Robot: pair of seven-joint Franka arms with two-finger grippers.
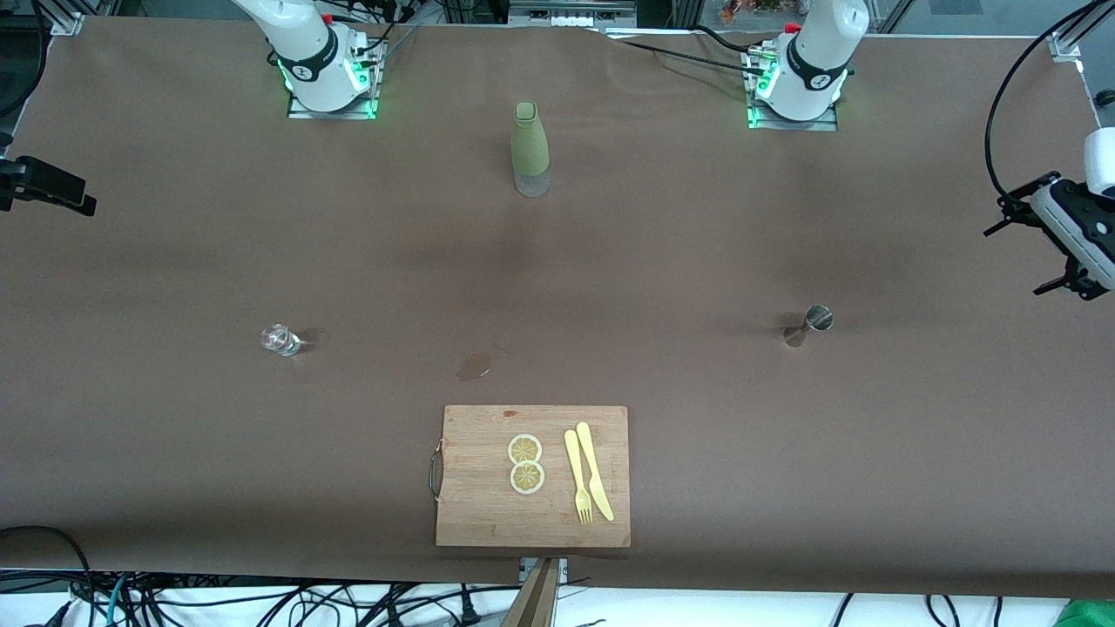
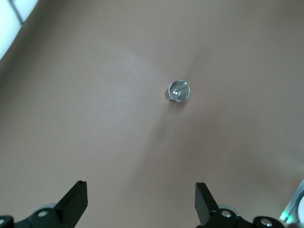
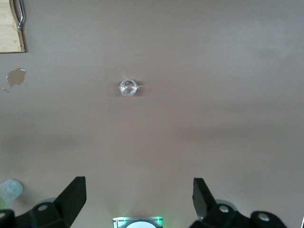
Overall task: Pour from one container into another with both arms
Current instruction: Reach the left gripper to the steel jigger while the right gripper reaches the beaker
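A small clear glass (image 1: 280,340) (image 3: 128,88) stands on the brown table toward the right arm's end. A metal jigger (image 1: 810,324) (image 2: 178,90) stands toward the left arm's end. A tall green bottle (image 1: 530,148) stands between the two arm bases. The arms' bases show in the front view; both hands are at its edges. My left gripper (image 2: 140,190) hangs open high over the table, with the jigger far below it. High over the table near its own base, my right gripper (image 3: 138,183) is also open and holds nothing, the glass far below.
A wooden cutting board (image 1: 475,514) with two lemon slices (image 1: 525,463), a yellow fork (image 1: 577,477) and a knife (image 1: 596,472) lies at the near edge. A wet stain (image 1: 473,367) marks the table near it. My grippers (image 1: 1076,228) (image 1: 43,185) stick in at both table ends.
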